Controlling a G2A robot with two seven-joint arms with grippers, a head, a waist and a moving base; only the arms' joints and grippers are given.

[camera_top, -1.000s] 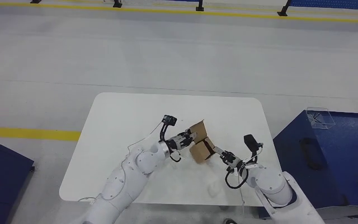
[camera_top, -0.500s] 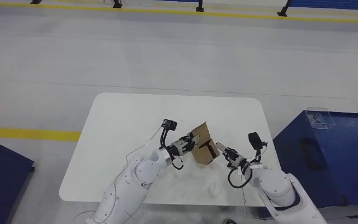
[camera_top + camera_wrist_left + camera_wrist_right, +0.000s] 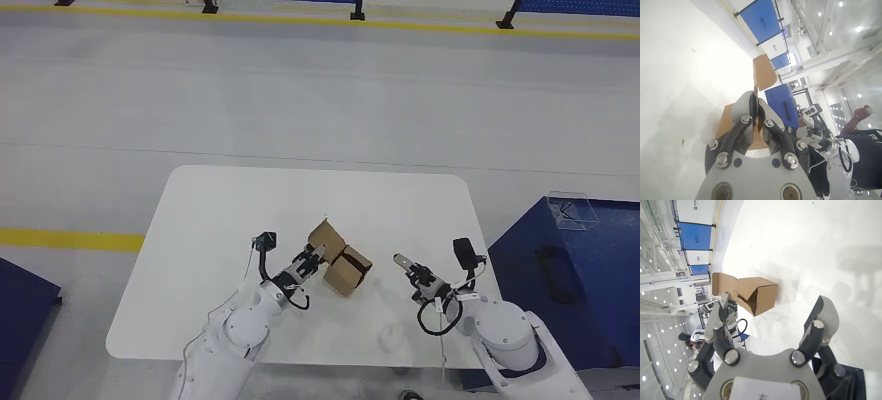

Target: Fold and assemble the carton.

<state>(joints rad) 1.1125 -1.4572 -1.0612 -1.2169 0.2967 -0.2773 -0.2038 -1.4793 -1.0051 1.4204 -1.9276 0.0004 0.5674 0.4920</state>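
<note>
A small brown carton (image 3: 338,262) lies on its side near the middle of the white table (image 3: 220,220), one end open with a flap standing out. My left gripper (image 3: 313,258) is shut on the edge of that flap; in the left wrist view the pads (image 3: 753,106) pinch thin cardboard, with the carton (image 3: 763,73) stretching beyond. The right wrist view shows the carton (image 3: 753,292) with its dark open end facing the camera. My right gripper (image 3: 408,265) is open, a short way to the right of the carton, holding nothing; its fingers (image 3: 821,311) are spread wide.
A blue bin (image 3: 580,270) stands off the table's right edge. The near table edge lies just below both arms. A faint small mark (image 3: 385,338) shows on the table near the front edge.
My left gripper has pulled the carton to the left and turned it, keeping its grip at the same height. My right gripper has barely moved and is still open.
</note>
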